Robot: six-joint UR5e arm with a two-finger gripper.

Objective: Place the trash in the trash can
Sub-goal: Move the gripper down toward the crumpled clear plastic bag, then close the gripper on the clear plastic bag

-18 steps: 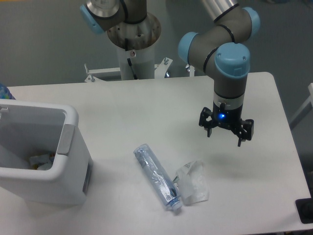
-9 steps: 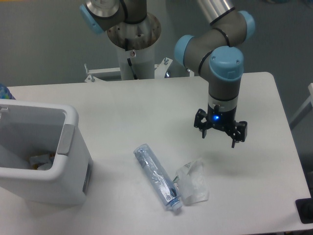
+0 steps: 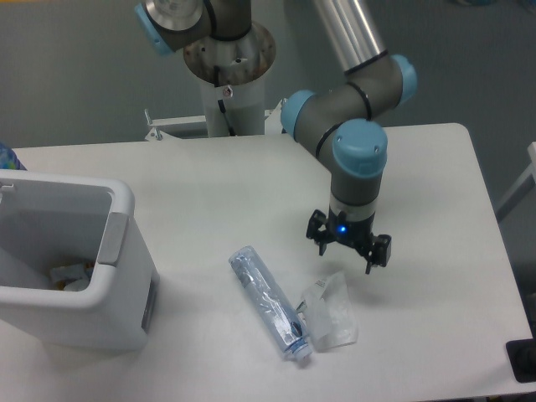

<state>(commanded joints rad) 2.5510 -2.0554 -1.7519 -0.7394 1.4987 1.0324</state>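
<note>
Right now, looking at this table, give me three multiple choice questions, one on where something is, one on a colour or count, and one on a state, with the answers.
1. Where does the crushed bottle lie relative to the trash can?
A. Inside it
B. On the table to its right in the picture
C. Behind it

2. What colour is the bottle's cap?
A. Light blue
B. Red
C. Black

3. What is the state of the hand?
A. Shut on the bottle
B. Shut on the wrapper
C. Open, holding nothing

Answers:
1. B, since the bottle rests on the table between the can and the crumpled wrapper.
2. A, since the cap at the bottle's near end shows light blue.
3. C, since the fingers are spread apart above the wrapper with nothing between them.
</note>
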